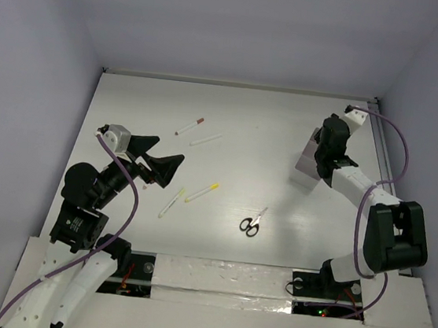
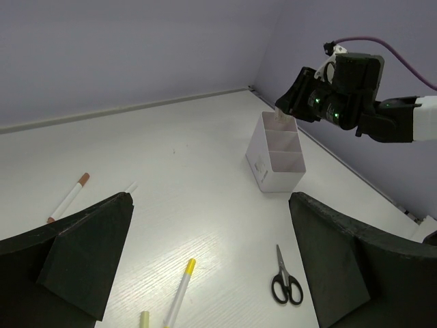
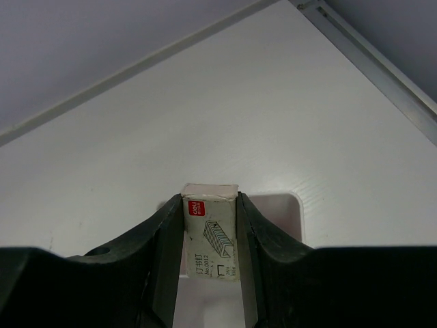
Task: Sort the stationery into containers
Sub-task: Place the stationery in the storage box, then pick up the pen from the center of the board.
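My right gripper (image 3: 209, 201) is shut on a small whitish block (image 3: 209, 232) with a red label and printed staples. It holds the block over the far end compartment of the white divided tray (image 3: 287, 212). From above, the right gripper (image 1: 324, 154) covers the tray (image 1: 308, 165). In the left wrist view the tray (image 2: 276, 162) shows three compartments. My left gripper (image 1: 167, 166) is open and empty above the left of the table. Black-handled scissors (image 1: 251, 223) lie at centre front. A red-capped pen (image 1: 190, 126), a white pen (image 1: 206, 139), a yellow-capped pen (image 1: 201, 192) and a pale pen (image 1: 172, 202) lie loose.
The table's back wall and the right edge rail (image 1: 380, 143) stand close to the tray. In the left wrist view the scissors (image 2: 287, 280) and the yellow-capped pen (image 2: 179, 290) lie between my left fingers (image 2: 89, 253).
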`<state>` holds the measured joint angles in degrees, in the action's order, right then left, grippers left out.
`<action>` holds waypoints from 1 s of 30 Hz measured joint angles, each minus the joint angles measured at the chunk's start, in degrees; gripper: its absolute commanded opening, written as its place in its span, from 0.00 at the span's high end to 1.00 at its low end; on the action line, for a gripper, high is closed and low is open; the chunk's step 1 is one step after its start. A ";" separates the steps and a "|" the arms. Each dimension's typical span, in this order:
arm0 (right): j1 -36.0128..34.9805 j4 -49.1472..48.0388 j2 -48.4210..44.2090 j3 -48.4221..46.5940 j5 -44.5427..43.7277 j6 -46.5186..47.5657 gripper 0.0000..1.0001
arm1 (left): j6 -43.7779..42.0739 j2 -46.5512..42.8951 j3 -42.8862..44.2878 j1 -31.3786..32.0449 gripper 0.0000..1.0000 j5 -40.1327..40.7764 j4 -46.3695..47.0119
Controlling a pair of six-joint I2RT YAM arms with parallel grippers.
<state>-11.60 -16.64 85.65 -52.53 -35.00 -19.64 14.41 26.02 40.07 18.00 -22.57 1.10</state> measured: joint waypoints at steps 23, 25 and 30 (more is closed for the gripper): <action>-0.26 -2.91 -6.45 6.54 3.34 0.76 0.38 | 0.00 0.11 0.00 0.00 0.01 -0.59 0.04; -0.76 -1.66 -9.09 6.51 6.03 -0.17 0.48 | 0.00 0.11 0.00 0.00 0.01 -0.63 0.04; -5.44 3.37 -10.51 5.51 15.78 -1.53 0.53 | 0.02 0.11 0.00 0.00 0.01 -0.74 0.09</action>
<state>-17.04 -13.28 75.13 -47.03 -19.22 -21.17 14.44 26.13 40.07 18.00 -23.31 1.19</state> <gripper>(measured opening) 0.491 0.990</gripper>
